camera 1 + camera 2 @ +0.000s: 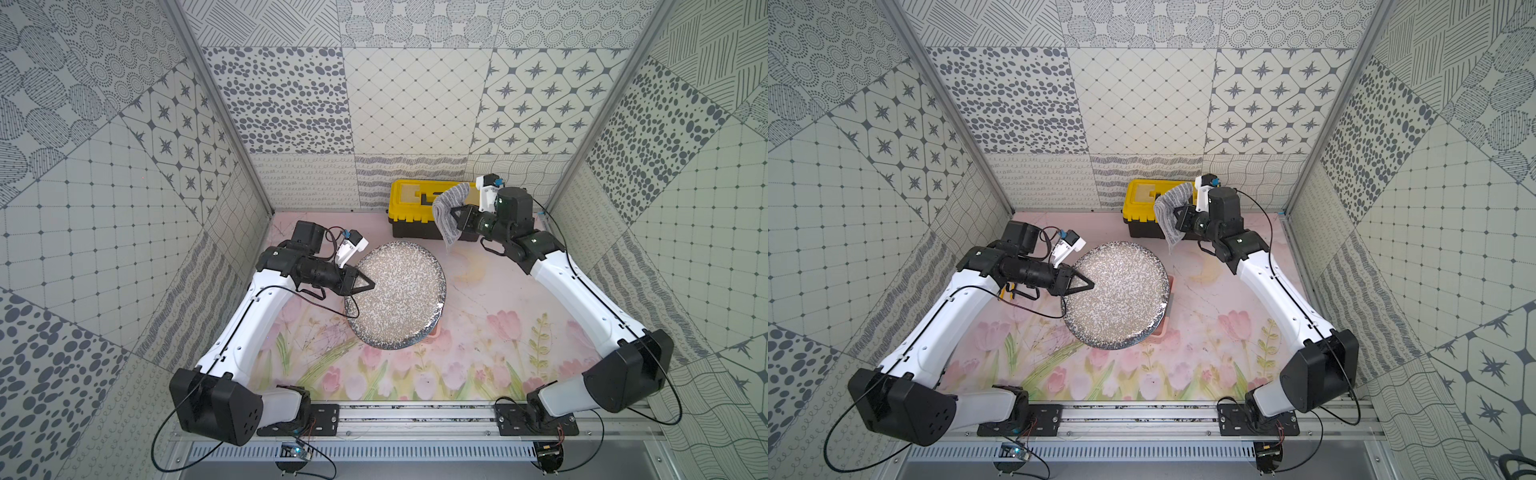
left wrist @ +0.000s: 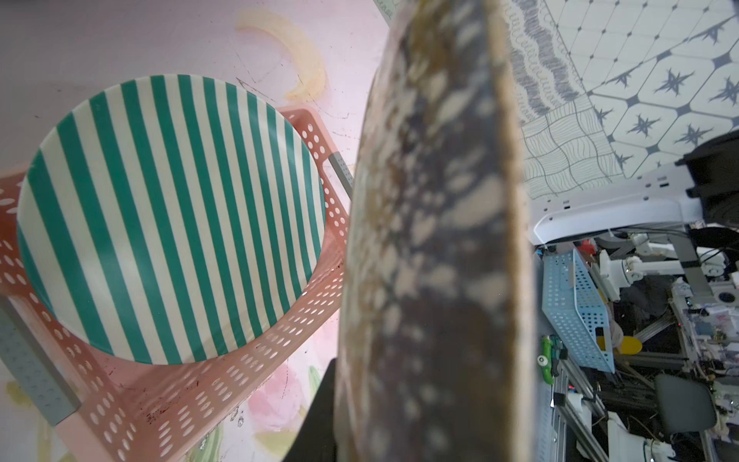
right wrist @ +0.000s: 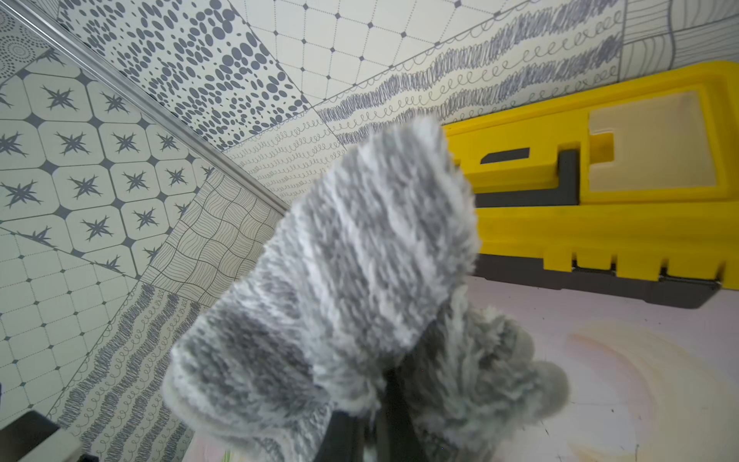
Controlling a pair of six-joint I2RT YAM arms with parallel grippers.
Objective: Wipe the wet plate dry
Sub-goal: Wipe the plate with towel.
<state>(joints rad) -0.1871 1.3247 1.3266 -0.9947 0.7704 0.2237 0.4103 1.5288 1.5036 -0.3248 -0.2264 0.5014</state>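
The speckled plate (image 1: 401, 297) (image 1: 1119, 297) is held up off the table by my left gripper (image 1: 365, 286) (image 1: 1086, 286), which is shut on its left rim. The left wrist view shows the plate (image 2: 432, 240) edge-on and blurred, with one black finger (image 2: 320, 416) against it. My right gripper (image 1: 456, 216) (image 1: 1178, 214) hovers at the back right, apart from the plate. It is shut on a fluffy grey cloth (image 1: 446, 208) (image 1: 1166, 210) (image 3: 360, 260), which hangs down from the jaws.
A pink perforated basket (image 1: 434, 332) (image 1: 1163, 329) (image 2: 240, 360) sits under the lifted plate and holds a green-striped plate (image 2: 168, 216). A yellow and black toolbox (image 1: 409, 208) (image 1: 1140, 203) (image 3: 600, 208) stands at the back wall behind the cloth.
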